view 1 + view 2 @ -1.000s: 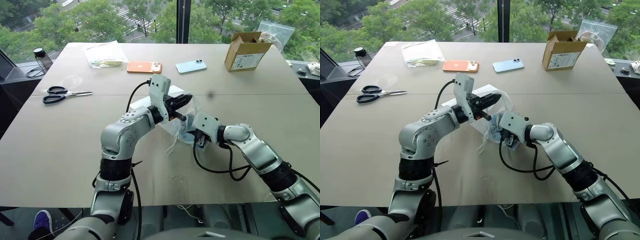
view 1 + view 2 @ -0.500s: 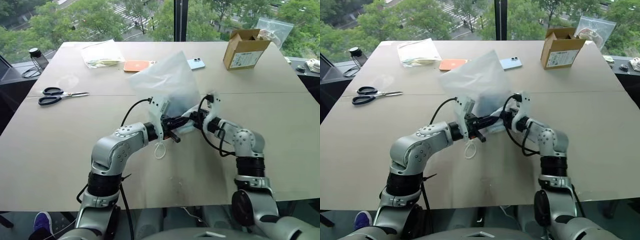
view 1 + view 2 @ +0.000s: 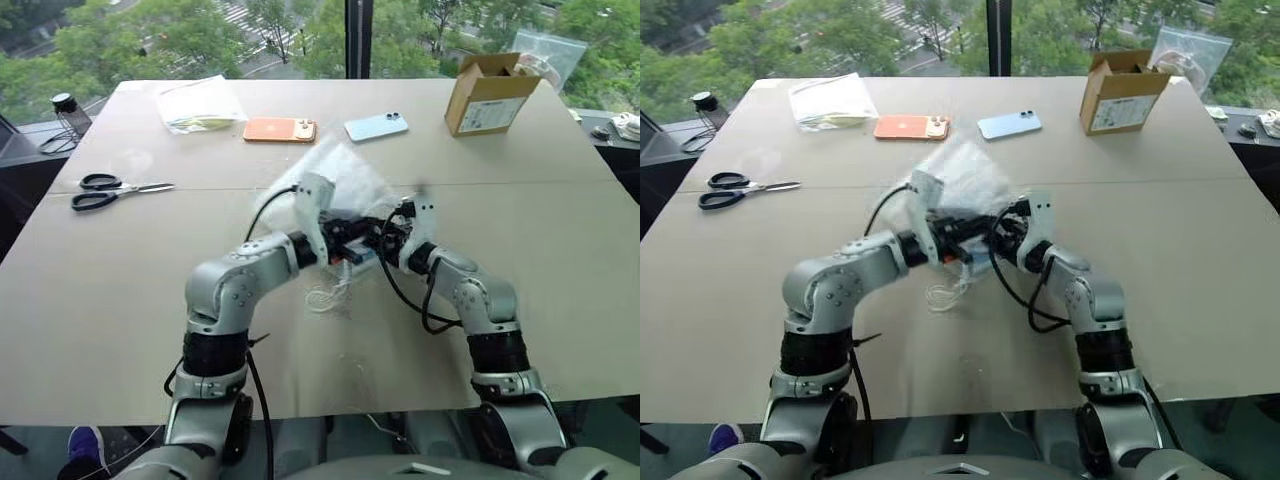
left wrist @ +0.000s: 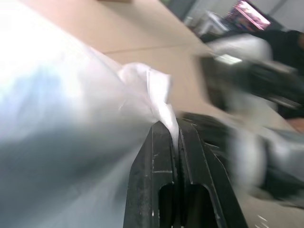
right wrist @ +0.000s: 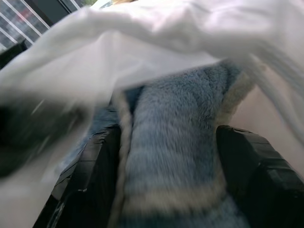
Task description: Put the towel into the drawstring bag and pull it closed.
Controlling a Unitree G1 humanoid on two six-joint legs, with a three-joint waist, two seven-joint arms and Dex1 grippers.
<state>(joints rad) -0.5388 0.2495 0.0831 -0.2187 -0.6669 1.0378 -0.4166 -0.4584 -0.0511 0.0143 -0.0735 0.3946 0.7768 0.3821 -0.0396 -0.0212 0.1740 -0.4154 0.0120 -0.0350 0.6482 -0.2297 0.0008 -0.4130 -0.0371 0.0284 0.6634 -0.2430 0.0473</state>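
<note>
I have the left gripper (image 4: 172, 124) with its fingers pinched tight on a fold of the drawstring bag (image 3: 340, 180), which sits crumpled near the middle of the table (image 3: 120, 280). My right gripper (image 5: 166, 156) has its fingers spread, the towel (image 5: 175, 142) lying between them under the bag's white fabric. I cannot tell whether they press it.

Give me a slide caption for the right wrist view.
Light-blue towel lying between the right tool's spread black fingers, under the white drawstring bag.
</note>
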